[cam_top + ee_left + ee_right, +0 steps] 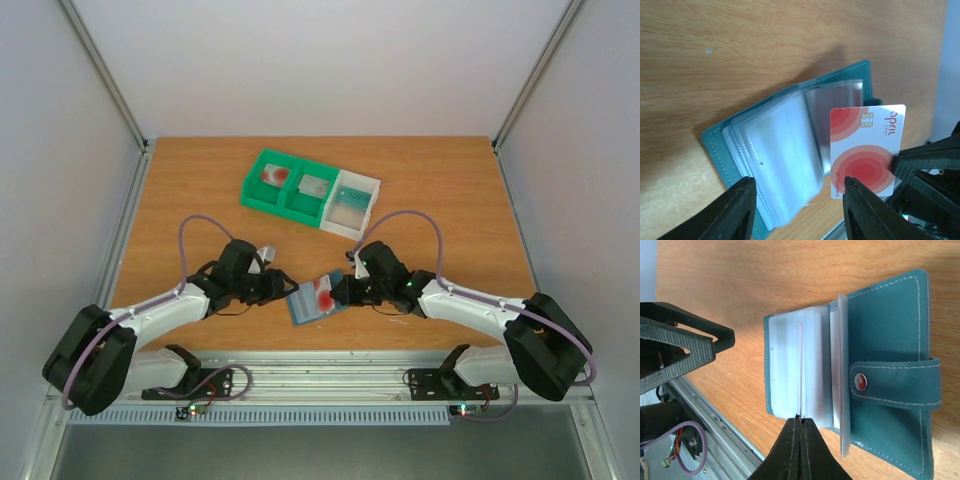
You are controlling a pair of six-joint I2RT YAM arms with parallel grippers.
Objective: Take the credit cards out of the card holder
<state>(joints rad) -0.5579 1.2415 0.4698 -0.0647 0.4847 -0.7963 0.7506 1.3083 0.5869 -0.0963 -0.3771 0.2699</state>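
R tool (800, 419): black fingers pressed together, pinching the long edge of one card (865, 150). From the R wrist cam the card shows edge-on, a thin pale line.
Card: rigid glossy plastic, rect w/ rounded corners. White face, red concentric arcs, gold chip, red lettering. Held over the open card holder (890, 330), tilted up off the table (740, 50). Most of face visible from the L wrist cam. Can't tell if its far edge touches a sleeve.
L tool (799, 187): fingers part open, gripping nothing. Black, matte, blunt tips. Sits low at the holder's near edge, sleeve stack showing betw. the fingers. Contact w/ holder: can't tell.
Card holder: lying open on table, centre-front, betw. both tools. Teal-blue leather-like cover, grainy, pale stitching along the rim.
Strap (895, 382): same teal, stitched, round red snap, lying across the outer flap.
Sleeves (780, 150): stack of clear, floppy plastic pockets, fanned out, slightly cloudy, seams dotted.
Table: wood-grain top, orange-brown, smooth, few small specks.
Bin tray (258, 190): hard plastic, 3 compartments in a row, 2 green and 1 white. Well behind the holder, toward the table's far side.
Cards in tray (273, 176): one flat piece per compartment. Red-marked in L green, grey in mid green, pale in white.
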